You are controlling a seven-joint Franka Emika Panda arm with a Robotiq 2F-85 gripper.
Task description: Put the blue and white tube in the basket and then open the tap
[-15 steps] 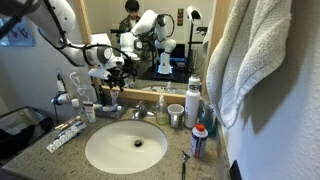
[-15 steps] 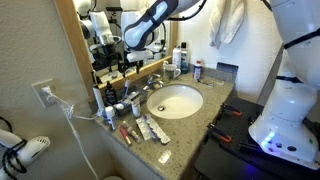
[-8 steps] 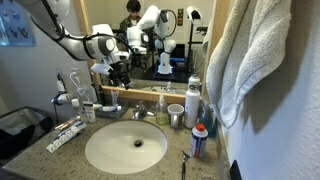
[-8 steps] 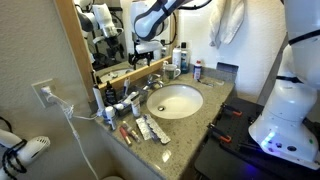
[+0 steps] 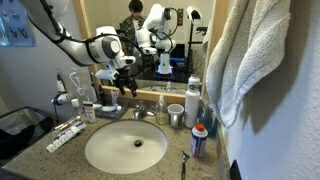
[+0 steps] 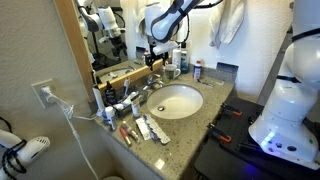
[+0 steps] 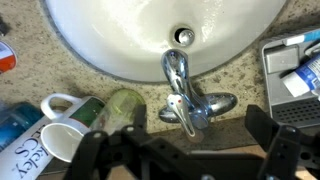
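Tap: chrome, spout reaching over the sink.
Pincer: jaws spread wide, empty, poised above the tap handles.
Blue and white tube: lying in the basket.

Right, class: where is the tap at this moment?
In the wrist view the tap stands mid-picture at the rim of the sink basin, between a white mug on the picture's left and the basket on its right.

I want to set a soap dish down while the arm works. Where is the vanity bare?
Bare: speckled granite counter between the white oval sink basin and the front edge. Crowded: tubes beside the grey basket, and cups and bottles flanking the chrome tap.
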